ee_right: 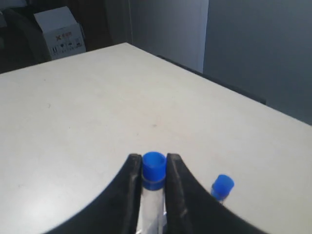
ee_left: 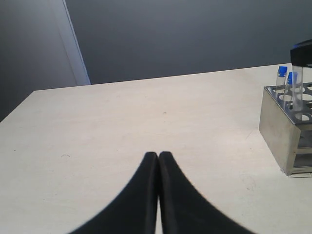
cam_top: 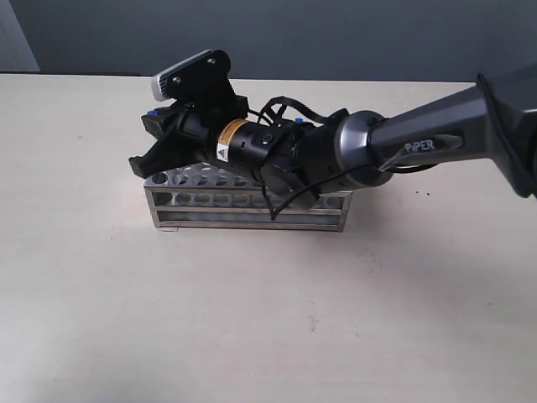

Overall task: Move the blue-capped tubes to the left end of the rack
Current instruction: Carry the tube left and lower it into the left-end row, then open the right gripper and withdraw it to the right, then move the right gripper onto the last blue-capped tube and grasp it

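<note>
The silver metal rack [cam_top: 243,215] stands mid-table. My right gripper [cam_top: 151,143] reaches across over the rack's left end. In the right wrist view this gripper [ee_right: 153,157] is shut on a blue-capped tube [ee_right: 154,171], gripping it just under the cap. A second blue-capped tube [ee_right: 222,186] stands close beside it. From the left wrist view, two blue caps [ee_left: 282,72] rise at the rack's [ee_left: 280,127] near end, with a clear tube [ee_left: 297,80] hanging under the right gripper. My left gripper [ee_left: 158,155] is shut and empty over bare table, away from the rack.
The right arm [cam_top: 403,143] covers most of the rack's top plate in the exterior view. A white cardboard box [ee_right: 61,31] sits beyond the table's far edge in the right wrist view. A grey wall runs behind the table.
</note>
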